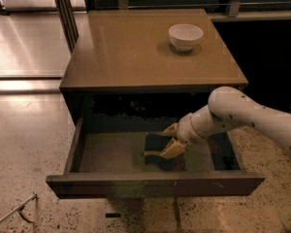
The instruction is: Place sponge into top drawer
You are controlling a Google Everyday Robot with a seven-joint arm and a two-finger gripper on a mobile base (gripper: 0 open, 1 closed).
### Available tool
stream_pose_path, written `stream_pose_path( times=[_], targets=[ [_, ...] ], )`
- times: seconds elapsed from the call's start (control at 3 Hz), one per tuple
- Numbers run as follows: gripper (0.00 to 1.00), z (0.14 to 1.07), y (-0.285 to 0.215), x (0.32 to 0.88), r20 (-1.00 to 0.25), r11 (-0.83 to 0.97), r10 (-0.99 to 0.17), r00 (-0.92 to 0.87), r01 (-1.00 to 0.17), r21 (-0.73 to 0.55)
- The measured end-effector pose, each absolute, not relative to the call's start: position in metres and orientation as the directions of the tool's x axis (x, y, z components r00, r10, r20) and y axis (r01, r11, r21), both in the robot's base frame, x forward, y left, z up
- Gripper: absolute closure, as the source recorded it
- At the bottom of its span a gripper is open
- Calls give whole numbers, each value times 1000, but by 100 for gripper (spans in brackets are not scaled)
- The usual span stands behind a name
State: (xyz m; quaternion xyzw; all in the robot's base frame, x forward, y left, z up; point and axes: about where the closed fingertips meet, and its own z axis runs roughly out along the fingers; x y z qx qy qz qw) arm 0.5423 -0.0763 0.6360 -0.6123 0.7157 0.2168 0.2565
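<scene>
Gripper [154,143] sits low inside the drawer [155,183], pinching the sponge [160,141], with the floor just beneath it.

sponge [161,147] dark, beside tool [153,143]; inside top drawer [136,184]; drawer pulled open

Tan-yellow end effector [155,143] inside dark-brown top drawer [155,183], on white arm [242,113]; dark sponge [158,141] right at it, greyish-brown drawer floor [116,152] beneath; white bowl [185,35] beyond, on plain brown surface [136,57].
</scene>
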Motion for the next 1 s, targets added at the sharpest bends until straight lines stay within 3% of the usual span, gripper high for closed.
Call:
stream_pose_path(
  times=[0.33, 0.67, 1.0],
  targets=[
    [100, 605, -83, 557, -632, 176, -764, -134, -984, -4],
    [82, 604, -83, 557, -632, 176, -763, -136, -984, -1],
    [58, 604, -83, 557, -632, 176, -763, -135, -984, -1]
  ],
)
